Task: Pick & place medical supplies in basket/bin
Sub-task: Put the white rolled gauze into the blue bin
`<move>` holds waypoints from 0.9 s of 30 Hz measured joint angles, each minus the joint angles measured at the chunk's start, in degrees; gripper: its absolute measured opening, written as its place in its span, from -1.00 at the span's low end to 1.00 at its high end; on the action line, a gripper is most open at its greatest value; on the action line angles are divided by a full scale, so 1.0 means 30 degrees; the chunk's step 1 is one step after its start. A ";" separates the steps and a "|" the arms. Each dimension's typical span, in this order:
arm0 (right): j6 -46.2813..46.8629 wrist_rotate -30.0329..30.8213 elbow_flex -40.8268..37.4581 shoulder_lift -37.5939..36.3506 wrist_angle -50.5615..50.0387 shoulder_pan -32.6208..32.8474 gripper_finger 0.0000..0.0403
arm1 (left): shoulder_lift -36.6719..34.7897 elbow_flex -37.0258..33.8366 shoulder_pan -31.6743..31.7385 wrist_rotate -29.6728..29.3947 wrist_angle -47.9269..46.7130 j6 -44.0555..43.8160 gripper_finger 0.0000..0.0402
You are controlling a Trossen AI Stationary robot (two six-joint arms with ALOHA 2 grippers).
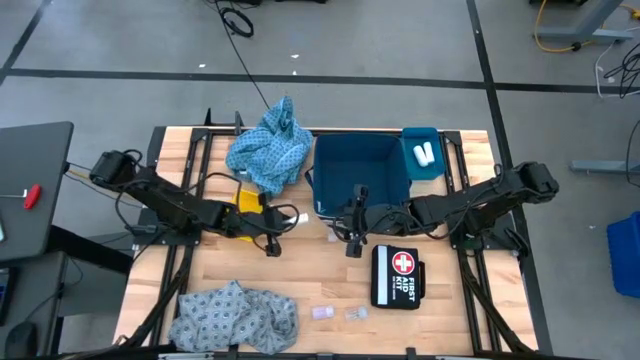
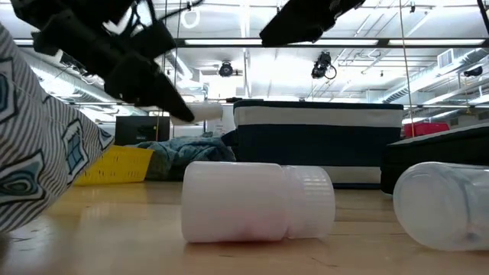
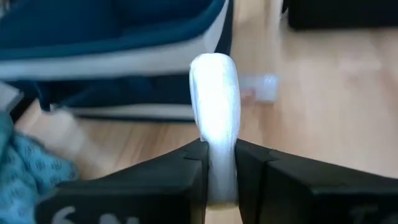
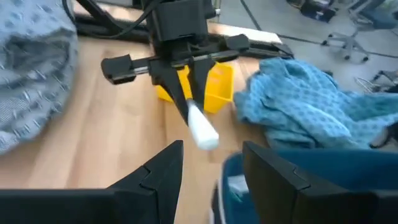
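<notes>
Left wrist view shows the left gripper (image 3: 221, 168) clamped narrow on one end of a white roll (image 3: 214, 99), whose long axis runs straight out from the fingertips toward the blue bin (image 3: 112, 43). From above, that gripper (image 1: 283, 217) hangs just beside the bin's (image 1: 330, 200) near left corner, so the bin lies ahead and to its right; the drop seems to need a short carry over the wall. Right gripper (image 4: 211, 165) waits by the bin's front edge, jaws apart and empty. Only the right wrist view shows the roll (image 4: 202, 130) angling downward. Two small bottles and a cloth (image 1: 235, 315) lie near the table's front
</notes>
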 joint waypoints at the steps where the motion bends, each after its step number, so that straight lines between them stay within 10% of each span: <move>1: 0.0011 -0.0435 0.0005 0.0095 0.0234 -0.0069 -0.15 | -0.0218 0.0007 -0.0156 -0.0016 0.0115 0.0118 -0.77; 19: -0.0349 -0.2949 0.0005 0.2353 0.3223 -0.1598 -0.14 | -0.1073 0.0532 -0.1437 -0.0992 0.0566 0.1001 -0.77; 27: -0.0158 -0.4479 0.0005 0.2353 0.3180 -0.2273 0.16 | -0.1073 0.0532 -0.1437 -0.0839 0.0614 0.0972 -0.77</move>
